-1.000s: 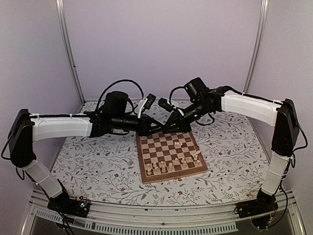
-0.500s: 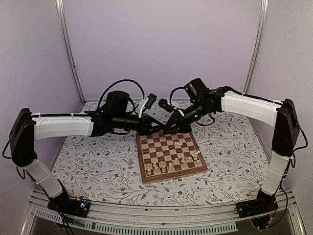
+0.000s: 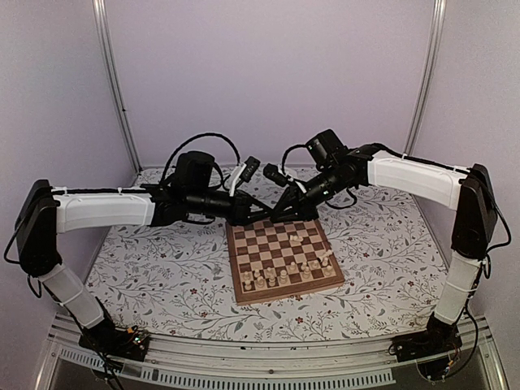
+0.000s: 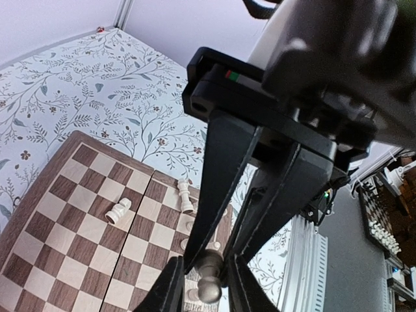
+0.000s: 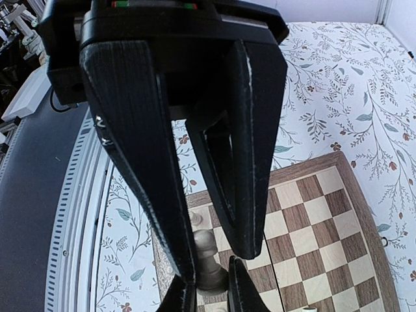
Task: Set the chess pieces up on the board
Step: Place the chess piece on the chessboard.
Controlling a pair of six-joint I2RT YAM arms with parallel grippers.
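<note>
While your two arms have hardly moved in the last second, the fingers of your left tool [image 4: 205, 292] have been sliding closer together. They now sit one on each side of the held piece [image 4: 209, 276], very near it. I cannot tell if they are pressing on it yet.

Your right tool [image 5: 209, 283] is clamped on that same small piece. Its grip has stayed just as tight the whole time. So the held piece hangs in the air between both tools, over the far edge of the board [image 3: 292, 294]. It is not on a square.

I think this is a hand-over, from your right side to your left. If so, it is only half done. Keep the right tool tight until the left one has a firm hold. If you let go too soon, the tiny piece could drop and roll off onto the bench [image 3: 162, 268].

There is more work left. Most of the other chess pieces [image 3: 284, 272] stand in a bunch on the near rows of the board. One fallen piece [image 4: 118, 210] lies on its side on a square farther back, and you will need to stand it up.
</note>
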